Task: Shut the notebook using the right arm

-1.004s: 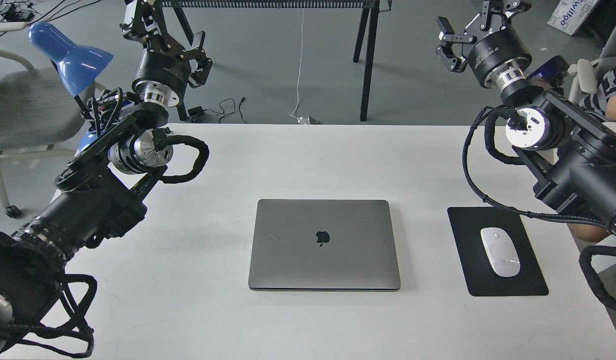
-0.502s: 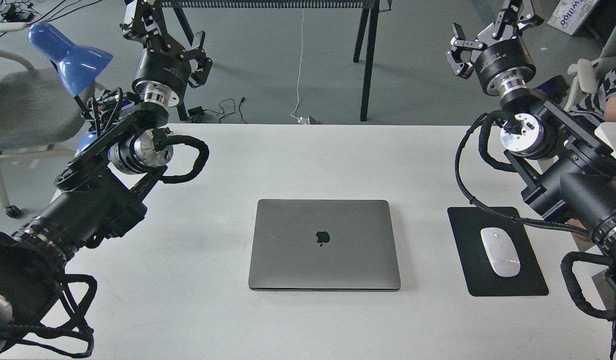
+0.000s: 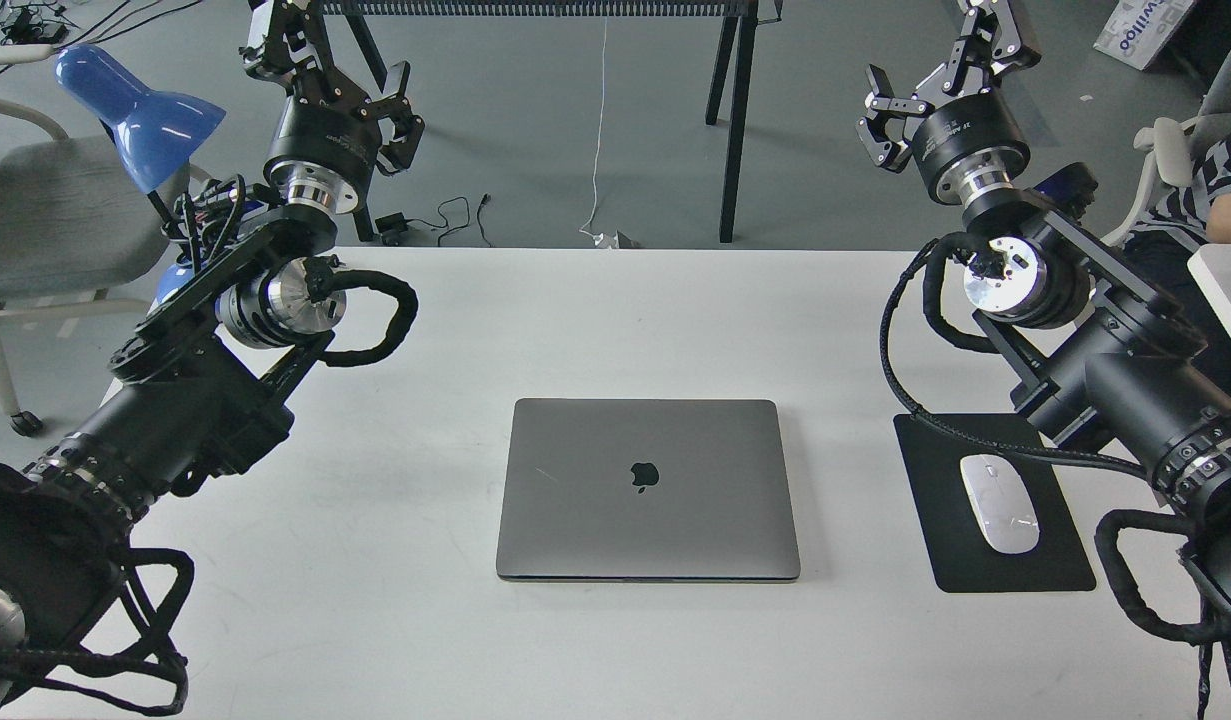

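Note:
The notebook (image 3: 647, 488) is a slim grey metal laptop lying flat on the white table (image 3: 615, 310), lid down, with the dark apple logo facing up. My right arm (image 3: 1095, 370) comes in from the right. Its gripper (image 3: 933, 62) is held high beyond the table's far right edge, far from the notebook, with its fingers spread and nothing between them. My left gripper (image 3: 332, 58) is raised at the far left, beside the blue lamp (image 3: 140, 115), also spread and empty.
A black mouse pad (image 3: 1005, 570) with a white mouse (image 3: 999, 503) lies right of the notebook, under my right arm. A grey chair (image 3: 45, 215) stands at the left. A person's arm (image 3: 1230, 215) shows at the right edge. Black table legs (image 3: 735, 120) stand behind.
My right arm has swung leftward over the table's right side, its gripper shifting a little left. The notebook stays shut and the left arm has not moved.

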You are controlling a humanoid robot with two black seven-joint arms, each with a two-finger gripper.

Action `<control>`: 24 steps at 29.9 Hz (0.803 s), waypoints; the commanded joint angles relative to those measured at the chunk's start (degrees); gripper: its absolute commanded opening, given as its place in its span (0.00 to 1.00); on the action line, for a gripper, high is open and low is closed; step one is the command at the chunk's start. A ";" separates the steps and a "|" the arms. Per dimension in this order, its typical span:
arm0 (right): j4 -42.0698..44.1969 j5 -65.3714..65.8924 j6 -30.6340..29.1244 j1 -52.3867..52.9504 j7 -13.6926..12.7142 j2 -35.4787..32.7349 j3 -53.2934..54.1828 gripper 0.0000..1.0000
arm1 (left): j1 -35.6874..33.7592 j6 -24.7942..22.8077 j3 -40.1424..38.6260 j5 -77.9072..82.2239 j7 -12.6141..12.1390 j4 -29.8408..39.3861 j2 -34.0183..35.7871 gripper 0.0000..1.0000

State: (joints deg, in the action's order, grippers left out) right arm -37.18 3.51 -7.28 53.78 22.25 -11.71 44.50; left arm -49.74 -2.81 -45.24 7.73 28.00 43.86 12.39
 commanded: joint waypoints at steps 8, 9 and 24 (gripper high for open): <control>-0.52 0.00 -0.01 0.10 0.25 1.07 0.76 1.00 | 0.00 0.00 0.06 0.00 0.00 0.00 0.00 1.00; -0.52 0.00 -0.01 0.10 0.25 1.07 0.68 1.00 | 0.00 0.00 0.06 0.00 0.00 0.00 0.00 1.00; -0.52 -0.08 0.08 0.19 0.33 1.07 0.85 1.00 | 0.00 0.00 -0.03 0.00 0.00 0.00 0.00 1.00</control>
State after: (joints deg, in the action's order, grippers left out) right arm -37.71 3.46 -7.21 53.91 22.51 -10.65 45.32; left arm -49.74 -2.81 -45.18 7.73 28.00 43.86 12.39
